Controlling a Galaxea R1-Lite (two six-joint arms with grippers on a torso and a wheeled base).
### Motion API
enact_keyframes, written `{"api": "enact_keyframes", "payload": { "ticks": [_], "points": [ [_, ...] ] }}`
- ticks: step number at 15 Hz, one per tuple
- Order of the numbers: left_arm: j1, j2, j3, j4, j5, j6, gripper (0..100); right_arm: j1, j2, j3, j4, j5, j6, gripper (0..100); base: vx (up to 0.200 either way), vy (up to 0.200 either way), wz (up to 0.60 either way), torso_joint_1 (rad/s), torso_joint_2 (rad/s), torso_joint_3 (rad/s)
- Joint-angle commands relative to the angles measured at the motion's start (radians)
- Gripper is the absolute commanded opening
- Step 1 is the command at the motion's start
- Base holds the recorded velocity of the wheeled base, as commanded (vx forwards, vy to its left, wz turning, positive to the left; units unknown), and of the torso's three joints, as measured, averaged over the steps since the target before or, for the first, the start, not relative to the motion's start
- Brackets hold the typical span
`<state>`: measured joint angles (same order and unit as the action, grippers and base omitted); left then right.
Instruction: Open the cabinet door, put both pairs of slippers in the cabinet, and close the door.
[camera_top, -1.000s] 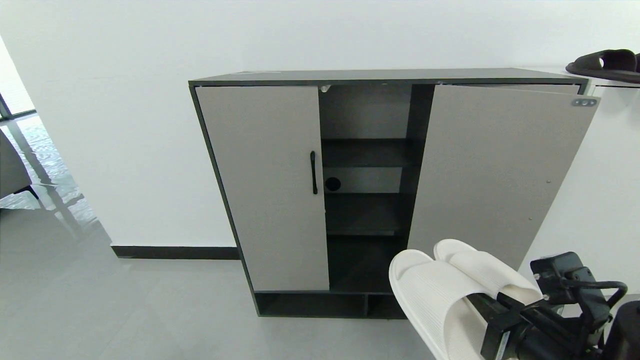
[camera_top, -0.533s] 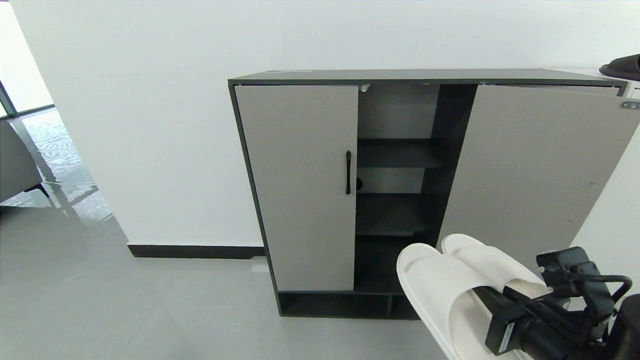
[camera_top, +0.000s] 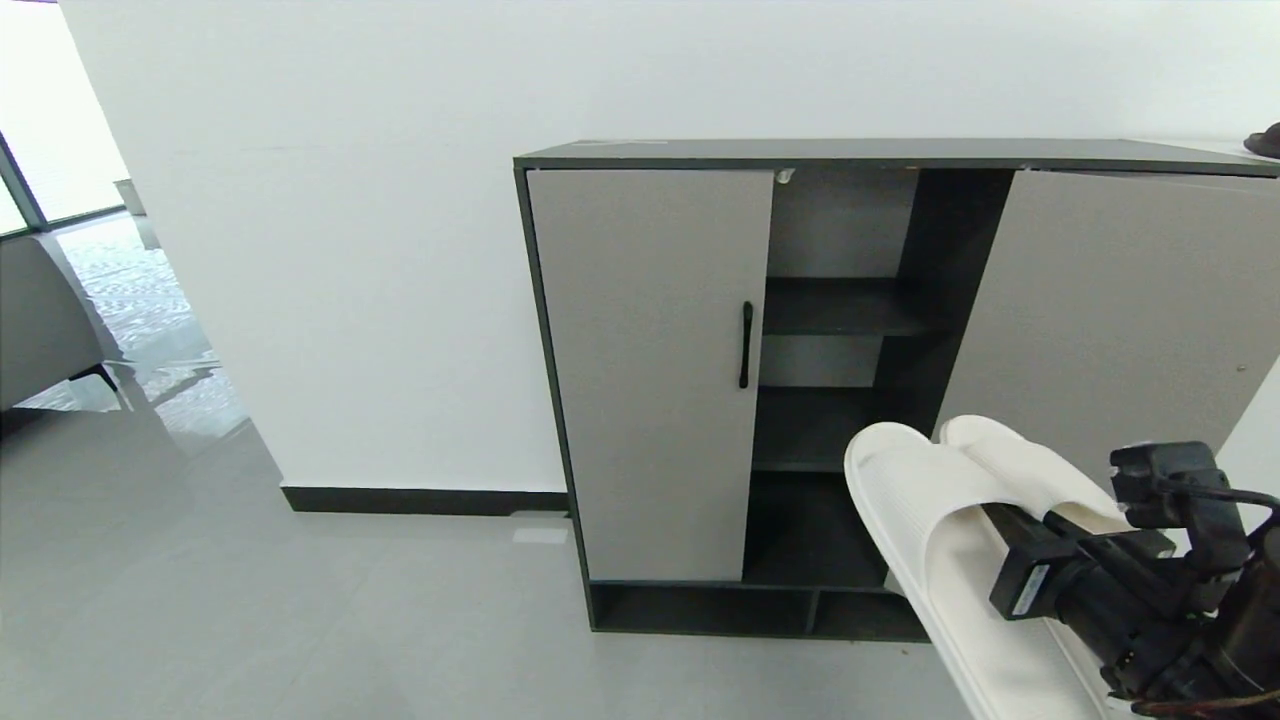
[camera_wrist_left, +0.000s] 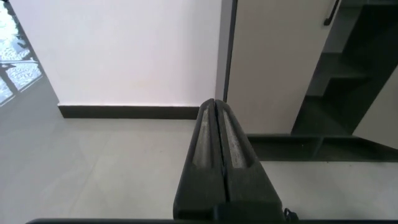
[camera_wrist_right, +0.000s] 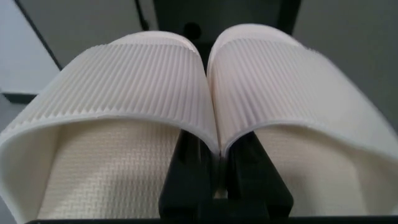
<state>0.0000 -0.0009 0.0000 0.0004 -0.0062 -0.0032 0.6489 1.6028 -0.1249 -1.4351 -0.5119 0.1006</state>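
The dark cabinet (camera_top: 850, 152) stands against the white wall. Its left grey door (camera_top: 650, 370), with a black handle (camera_top: 745, 345), is closed. The right door (camera_top: 1120, 310) is swung open, showing dark shelves (camera_top: 840, 305). My right gripper (camera_top: 995, 520) is shut on a pair of white slippers (camera_top: 930, 500), pinching their inner edges together (camera_wrist_right: 214, 180), toes toward the opening. The ribbed straps of the white slippers (camera_wrist_right: 124, 81) face the wrist camera. My left gripper (camera_wrist_left: 215, 112) is shut with nothing in it, above the floor left of the cabinet. A black slipper (camera_top: 1266, 140) lies at the far right, at cabinet-top height.
Grey tiled floor (camera_top: 300, 600) stretches in front of and left of the cabinet. A dark skirting strip (camera_top: 420, 500) runs along the wall. A grey chair (camera_top: 40, 320) stands far left by a bright window. The open door juts out on the right.
The head camera has turned left, so the cabinet sits further right in the picture. My right gripper has lifted the white slippers a little, nearer the opening.
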Motion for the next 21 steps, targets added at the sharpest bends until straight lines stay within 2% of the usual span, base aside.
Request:
{"api": "enact_keyframes", "payload": {
  "ticks": [1,4,8,12,15,16,18,21],
  "points": [
    [0.0,0.002,0.0,0.0,0.0,0.0,0,-0.038,0.066,0.011,-0.053,-0.002,-0.013,0,0.2,0.0,0.0,-0.002,0.0,-0.002],
    [0.0,0.002,0.0,0.0,0.0,0.0,0,-0.045,0.114,0.024,-0.136,0.0,-0.015,0,0.2,0.0,0.0,-0.002,0.0,-0.001],
    [0.0,0.002,0.0,0.001,-0.001,0.0,0,-0.058,0.128,0.004,-0.136,0.001,-0.061,0,0.2,0.0,0.0,0.002,0.0,0.004],
    [0.0,0.002,0.0,0.0,-0.001,0.003,0,-0.134,0.172,-0.202,-0.131,0.021,-0.173,0,0.2,0.0,0.0,0.004,0.0,0.0],
    [0.0,0.002,0.0,0.0,-0.001,0.002,0,-0.193,0.221,-0.417,0.03,0.072,-0.177,0,0.2,0.0,0.0,0.004,0.0,0.001],
    [0.0,0.002,0.0,0.0,-0.001,0.002,0,-0.204,0.229,-0.45,0.056,0.082,-0.177,0,0.0,0.0,0.0,0.0,0.0,0.0],
    [0.0,0.002,0.0,0.0,-0.001,-0.001,0,-0.226,0.276,-0.613,0.153,0.098,-0.176,0,0.0,0.0,0.0,0.0,0.0,0.0],
    [0.0,0.002,0.0,0.0,-0.001,-0.001,0,-0.249,0.321,-0.749,0.266,0.125,-0.174,0,0.0,0.0,0.0,0.0,0.0,0.0]
  ]
}}
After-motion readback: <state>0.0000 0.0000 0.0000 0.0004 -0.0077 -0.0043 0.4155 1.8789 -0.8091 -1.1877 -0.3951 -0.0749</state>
